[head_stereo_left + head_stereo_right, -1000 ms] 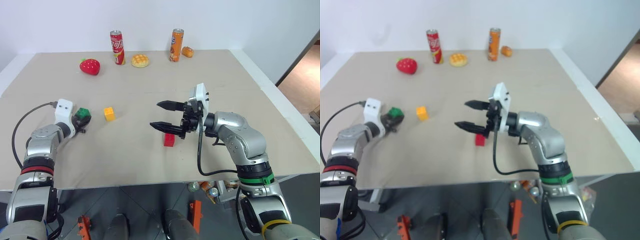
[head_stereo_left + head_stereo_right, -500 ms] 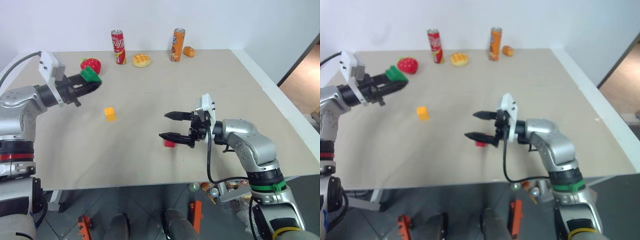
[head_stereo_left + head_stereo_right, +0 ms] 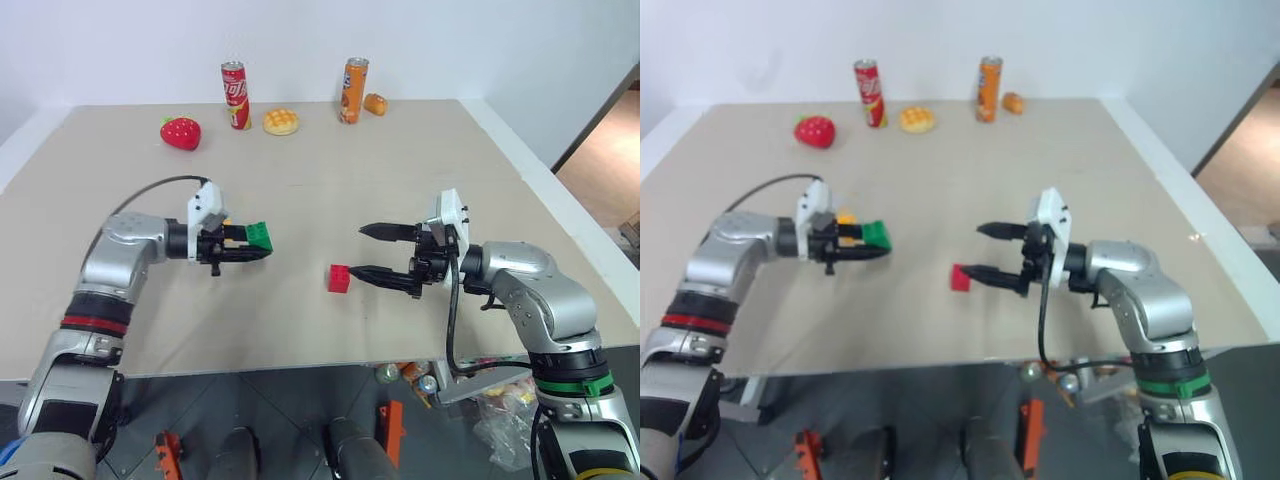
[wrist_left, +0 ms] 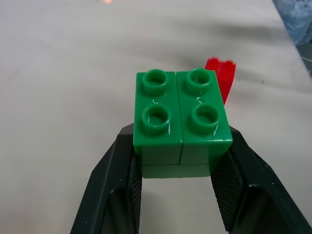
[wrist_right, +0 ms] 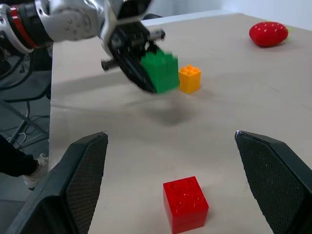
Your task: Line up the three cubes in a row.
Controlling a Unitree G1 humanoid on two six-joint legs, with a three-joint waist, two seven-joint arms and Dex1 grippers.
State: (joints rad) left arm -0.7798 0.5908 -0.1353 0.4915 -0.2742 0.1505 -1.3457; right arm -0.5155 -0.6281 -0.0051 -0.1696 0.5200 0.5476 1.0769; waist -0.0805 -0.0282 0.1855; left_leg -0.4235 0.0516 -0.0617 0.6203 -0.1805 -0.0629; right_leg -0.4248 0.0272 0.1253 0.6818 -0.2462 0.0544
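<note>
The red cube sits on the table just off the tips of the right gripper, whose fingers are spread wide and empty. The left gripper clamps the green cube above the table, with the yellow-orange cube resting just behind it.

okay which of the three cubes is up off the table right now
The green cube. It is clamped between the left gripper's fingers above the table, while the red cube and the yellow-orange cube both sit on the tabletop.
</note>
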